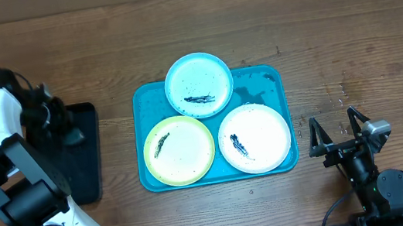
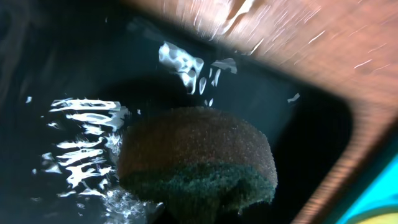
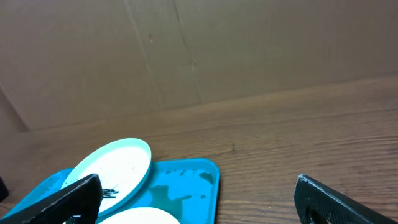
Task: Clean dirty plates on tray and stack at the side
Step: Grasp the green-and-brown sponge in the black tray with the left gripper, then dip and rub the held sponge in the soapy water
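Observation:
The turquoise tray (image 1: 143, 105) holds three smeared plates: a light-blue-rimmed plate (image 1: 198, 86) at the back, a yellow-green-rimmed plate (image 1: 179, 151) front left and a white plate (image 1: 255, 137) front right. My left gripper (image 1: 65, 131) is over the black tray, left of the turquoise tray. In the left wrist view it holds a brown and green sponge (image 2: 196, 158) just above the wet black tray; its fingers are mostly hidden. My right gripper (image 1: 339, 135) is wide open and empty, right of the turquoise tray. The right wrist view shows it (image 3: 199, 208) facing the cardboard wall, with the tray (image 3: 193, 180) and the light-blue-rimmed plate (image 3: 118, 165) at the lower left.
A smaller black rectangular tray (image 1: 89, 175) with water in it (image 2: 74, 124) lies at the left. Water drops lie on the turquoise tray's back right corner and on the wooden table (image 1: 336, 95) to its right. A cardboard wall (image 3: 186, 50) stands behind the table.

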### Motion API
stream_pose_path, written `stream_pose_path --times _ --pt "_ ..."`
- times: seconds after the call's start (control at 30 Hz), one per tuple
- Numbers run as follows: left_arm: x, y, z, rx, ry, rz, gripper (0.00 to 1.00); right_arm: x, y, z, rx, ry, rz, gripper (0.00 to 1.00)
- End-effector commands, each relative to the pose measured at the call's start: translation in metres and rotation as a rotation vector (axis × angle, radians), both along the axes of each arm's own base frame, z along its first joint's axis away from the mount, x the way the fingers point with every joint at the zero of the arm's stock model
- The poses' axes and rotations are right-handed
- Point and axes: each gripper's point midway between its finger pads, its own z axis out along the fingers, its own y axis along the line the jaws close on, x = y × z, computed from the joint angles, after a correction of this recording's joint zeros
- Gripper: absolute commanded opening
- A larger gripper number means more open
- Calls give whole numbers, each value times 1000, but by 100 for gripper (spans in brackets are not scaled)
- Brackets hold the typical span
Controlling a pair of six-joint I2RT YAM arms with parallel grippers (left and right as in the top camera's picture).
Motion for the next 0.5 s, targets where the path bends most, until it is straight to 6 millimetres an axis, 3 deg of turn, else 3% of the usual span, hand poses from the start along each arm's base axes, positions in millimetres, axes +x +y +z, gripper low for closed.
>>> stream_pose_path --times 0.0,0.07,0.1,0.33,0.47 --pt "-15 1 -17 21 69 15 15 1 -1 -3 0 3 -6 100" --pt "-18 7 -16 58 89 14 78 1 -1 -3 0 3 -6 100" --pt "-20 10 -15 71 100 13 100 1 -1 -3 0 3 -6 100" --pt "-30 12 -5 86 155 9 100 1 -1 -3 0 3 -6 100" --pt "-36 -2 -4 19 173 9 100 1 -1 -3 0 4 -6 100"
